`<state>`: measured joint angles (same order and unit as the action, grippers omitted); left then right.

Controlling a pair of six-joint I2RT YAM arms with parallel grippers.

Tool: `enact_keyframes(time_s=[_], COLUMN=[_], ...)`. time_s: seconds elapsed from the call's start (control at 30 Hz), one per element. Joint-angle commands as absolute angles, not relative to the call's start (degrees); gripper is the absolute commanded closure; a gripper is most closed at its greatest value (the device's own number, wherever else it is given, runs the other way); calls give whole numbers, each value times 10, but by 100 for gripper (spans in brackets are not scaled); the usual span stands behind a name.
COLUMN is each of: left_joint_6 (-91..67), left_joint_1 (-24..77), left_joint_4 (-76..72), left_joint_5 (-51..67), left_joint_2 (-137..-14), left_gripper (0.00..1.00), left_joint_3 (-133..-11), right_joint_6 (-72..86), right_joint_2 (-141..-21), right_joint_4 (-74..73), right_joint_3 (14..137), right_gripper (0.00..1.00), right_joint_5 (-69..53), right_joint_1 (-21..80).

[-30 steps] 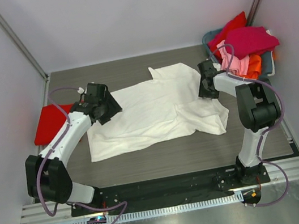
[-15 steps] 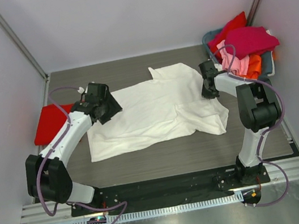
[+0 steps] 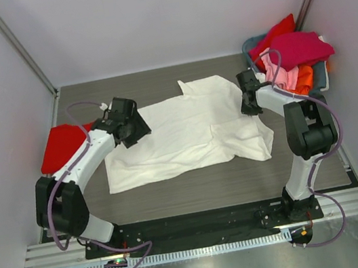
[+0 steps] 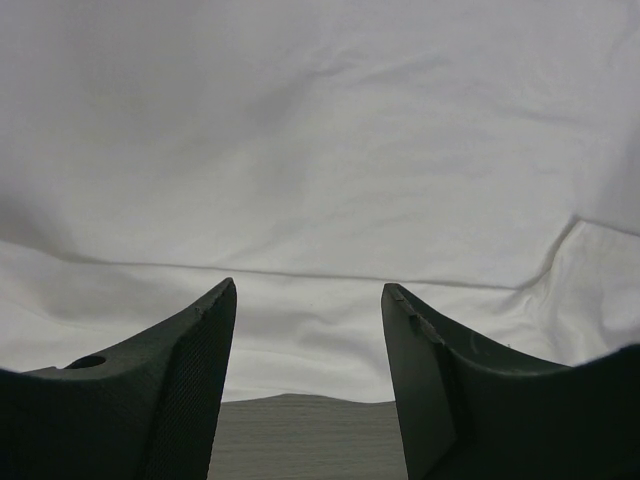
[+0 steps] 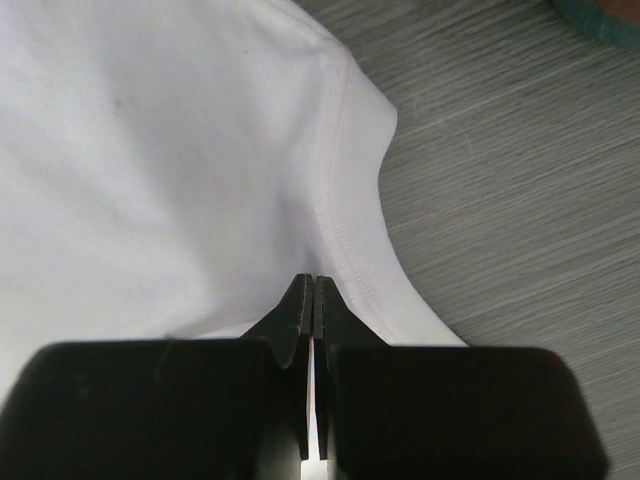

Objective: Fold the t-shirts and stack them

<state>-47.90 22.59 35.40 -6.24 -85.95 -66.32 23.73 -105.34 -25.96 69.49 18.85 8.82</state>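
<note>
From above, you see the large white cloth t-shirt [image 3: 186, 133] spread flat between both arms, probably laid out for folding. Your left wrist view shows the left gripper [image 4: 308, 290] wide and empty, with the shirt just ahead of it. Only your right wrist view shows the pinch: the right gripper [image 5: 313, 285] is clamped on the shirt's hem at its tips.

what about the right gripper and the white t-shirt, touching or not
Touching. The right wrist view shows the right gripper shut, its tips pressed into the white t-shirt by its hem.
</note>
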Motion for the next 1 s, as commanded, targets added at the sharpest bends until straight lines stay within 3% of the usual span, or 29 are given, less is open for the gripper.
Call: enact_keyframes(time_s=[0.0, 0.27, 0.5, 0.63, 0.67, 0.73, 0.97], left_joint_6=[-490, -478, -487, -495, -497, -498, -465], left_joint_1=[241, 306, 361, 383, 385, 389, 391], left_joint_4=[327, 294, 237, 207, 201, 179, 143], left_joint_5=[-63, -38, 22, 40, 47, 54, 48], left_joint_2=[-879, -987, -1119, -1190, -1201, -1233, -1315], left_gripper=[39, 37, 37, 37, 37, 37, 37], left_joint_3=[-700, -784, -895, -948, -955, -976, -1044], right_joint_6=[226, 215, 216, 221, 222, 228, 249], right_joint_2=[-1040, -1063, -1073, -1081, -1082, -1082, -1087], right_joint_4=[-259, -282, -287, -288, -287, -285, -243], right_joint_3=[735, 784, 774, 766, 765, 762, 748], right_gripper=[99, 98, 88, 73, 60, 48, 43], right_joint_5=[217, 229, 235, 226, 221, 215, 150], right_joint_1=[99, 113, 113, 108, 106, 99, 61])
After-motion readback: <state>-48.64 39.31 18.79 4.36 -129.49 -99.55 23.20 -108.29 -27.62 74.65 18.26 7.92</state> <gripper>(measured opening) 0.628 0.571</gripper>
